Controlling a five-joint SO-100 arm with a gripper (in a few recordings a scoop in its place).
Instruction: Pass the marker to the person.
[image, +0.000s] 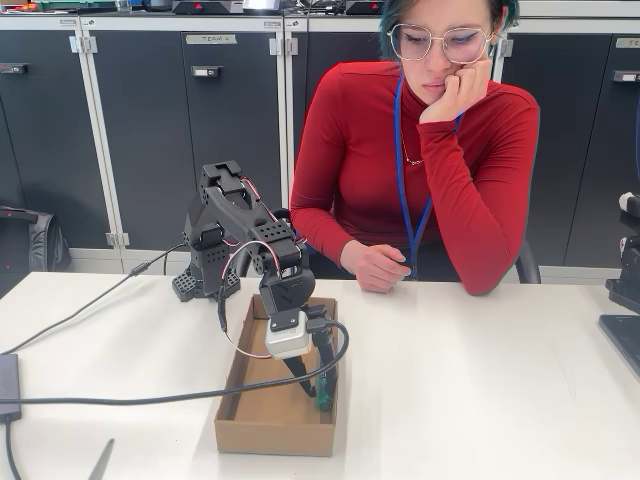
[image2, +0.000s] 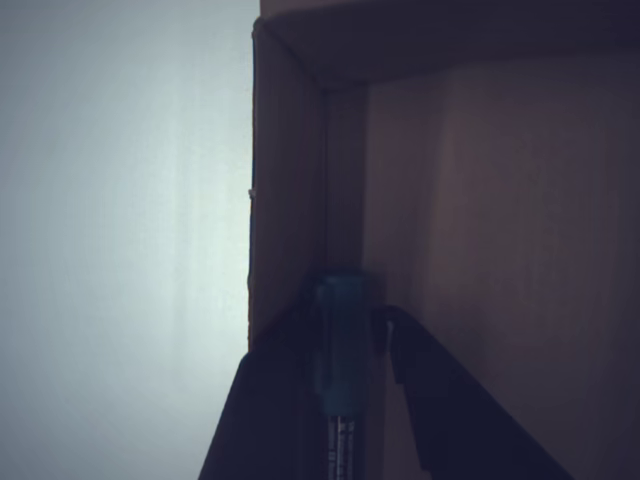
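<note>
Cardboard surrounds my gripper (image: 318, 385), which reaches down into a shallow brown box (image: 240, 425) on the white table (image: 480, 380). From the fixed view I see my black arm (image: 235, 225) bent over the box, with a white block at the wrist and a dark cable (image: 150, 398) looping across the table to it, but the marker (image: 324, 400) shows there as little more than a green tip low against the box's right wall, between my fingers. My wrist view tells more: the marker (image2: 340, 360) lies along the inner wall of the box (image2: 290, 180), close to a corner, its green cap pointing toward that corner and its darker barrel, with small print on it, running back toward me. My two dark fingers (image2: 450, 410) sit on either side of it, one against the wall side and one on the open side; the picture is dim and soft, but I can see they are still part open around the green cap and have not closed on it yet. That view also shows the pale table outside the box wall. The fixed view alone shows the person (image: 430, 150), seated behind the table in a red top with a blue lanyard, chin propped on one hand (image: 455, 95) and the other hand (image: 378, 268) resting on the table edge, well apart from the box.
</note>
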